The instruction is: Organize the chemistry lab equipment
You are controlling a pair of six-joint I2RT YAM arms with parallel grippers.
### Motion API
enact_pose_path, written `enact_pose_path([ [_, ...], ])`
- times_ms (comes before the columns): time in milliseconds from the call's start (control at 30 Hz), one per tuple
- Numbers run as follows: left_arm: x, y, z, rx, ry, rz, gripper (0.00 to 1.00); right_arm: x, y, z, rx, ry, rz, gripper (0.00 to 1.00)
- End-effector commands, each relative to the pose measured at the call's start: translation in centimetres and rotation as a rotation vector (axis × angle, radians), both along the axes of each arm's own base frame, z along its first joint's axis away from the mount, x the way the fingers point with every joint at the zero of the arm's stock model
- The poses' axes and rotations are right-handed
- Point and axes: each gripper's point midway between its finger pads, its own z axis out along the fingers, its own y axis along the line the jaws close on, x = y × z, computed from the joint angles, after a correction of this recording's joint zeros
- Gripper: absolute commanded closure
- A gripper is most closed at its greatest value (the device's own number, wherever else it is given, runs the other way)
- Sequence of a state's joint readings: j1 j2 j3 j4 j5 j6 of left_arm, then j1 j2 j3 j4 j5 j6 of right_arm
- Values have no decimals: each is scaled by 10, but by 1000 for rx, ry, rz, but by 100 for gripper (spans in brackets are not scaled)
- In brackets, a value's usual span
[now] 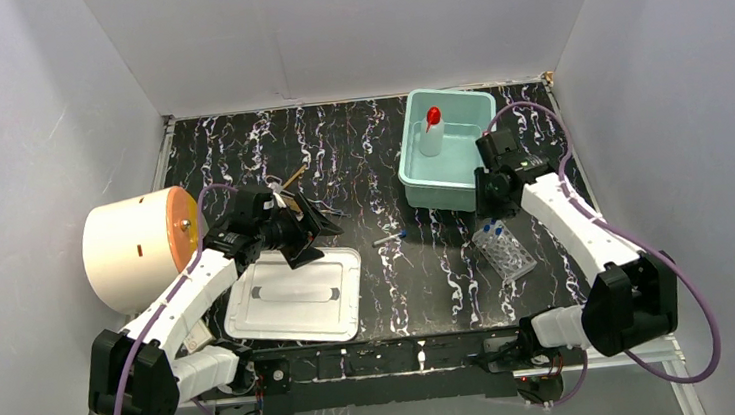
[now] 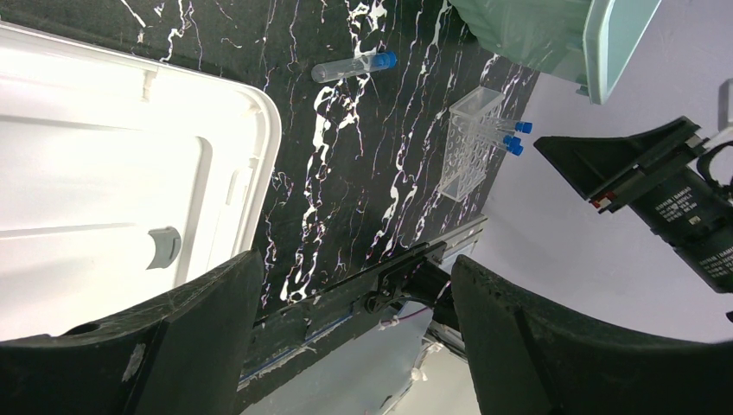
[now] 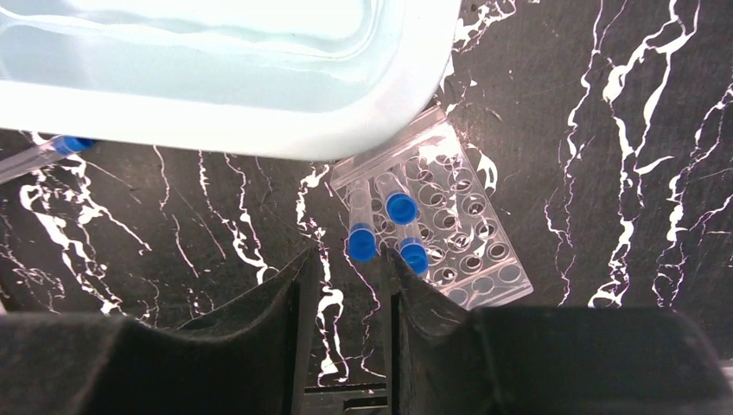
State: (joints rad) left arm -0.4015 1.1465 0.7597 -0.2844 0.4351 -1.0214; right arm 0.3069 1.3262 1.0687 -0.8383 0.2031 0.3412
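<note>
A white squeeze bottle with a red cap (image 1: pixel 431 130) stands inside the teal bin (image 1: pixel 419 181). The clear tube rack (image 1: pixel 504 251) lies tilted on the table and holds three blue-capped tubes (image 3: pixel 401 207). One loose blue-capped tube (image 1: pixel 388 238) lies mid-table, and it also shows in the left wrist view (image 2: pixel 354 67). My right gripper (image 3: pixel 347 255) hovers between the bin's front right corner and the rack (image 3: pixel 467 233), jaws slightly apart and empty. My left gripper (image 2: pixel 354 259) is wide open and empty above the right edge of the white tray (image 2: pixel 104 173). A thin tan piece (image 1: pixel 293 178) pokes out behind the left wrist.
A large cream cylinder with an orange face (image 1: pixel 136 250) stands at the far left. The white tray (image 1: pixel 296 294) lies front left. The teal bin (image 3: pixel 259 86) fills the top of the right wrist view. Grey walls enclose the black marbled table.
</note>
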Motion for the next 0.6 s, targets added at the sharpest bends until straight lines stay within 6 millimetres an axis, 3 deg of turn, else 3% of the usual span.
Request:
enact_pose_path([
  [0,-6,0,1,-15,7,-22,21,3,-2,23,17,-65,-11,59],
  [567,-7,1,-4,-10,16,-19,21,4,4,-10,36,-48,28,64],
])
